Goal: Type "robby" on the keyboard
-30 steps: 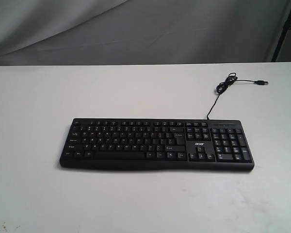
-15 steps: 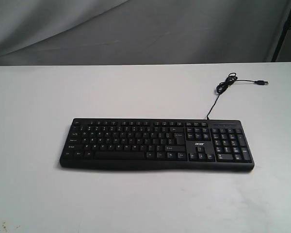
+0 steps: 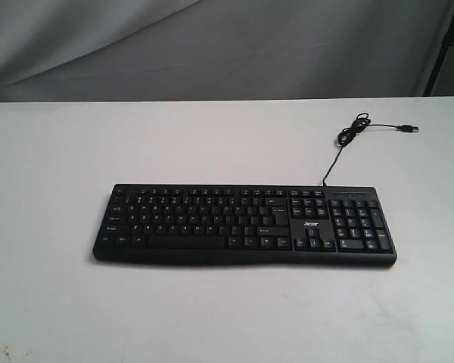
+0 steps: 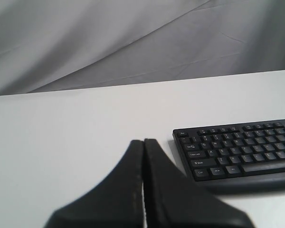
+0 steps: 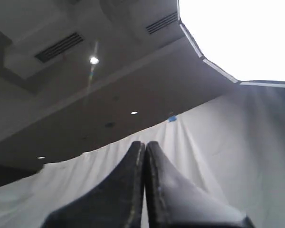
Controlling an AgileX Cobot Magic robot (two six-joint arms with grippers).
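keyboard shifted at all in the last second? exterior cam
No. The keyboard lies where it was, at the same offset from the far edge of the table, and its cable keeps the same loop.

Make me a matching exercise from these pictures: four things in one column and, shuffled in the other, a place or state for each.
Things:
1. keyboard
2. USB plug
3. left gripper
4. right gripper

States:
A. shut, facing the ceiling
B. loose on the table, plugged into nothing
C. flat on the table, no gripper on it
D. shut, facing the keyboard's end

Pairs: 1-C, 2-B, 3-D, 4-A.
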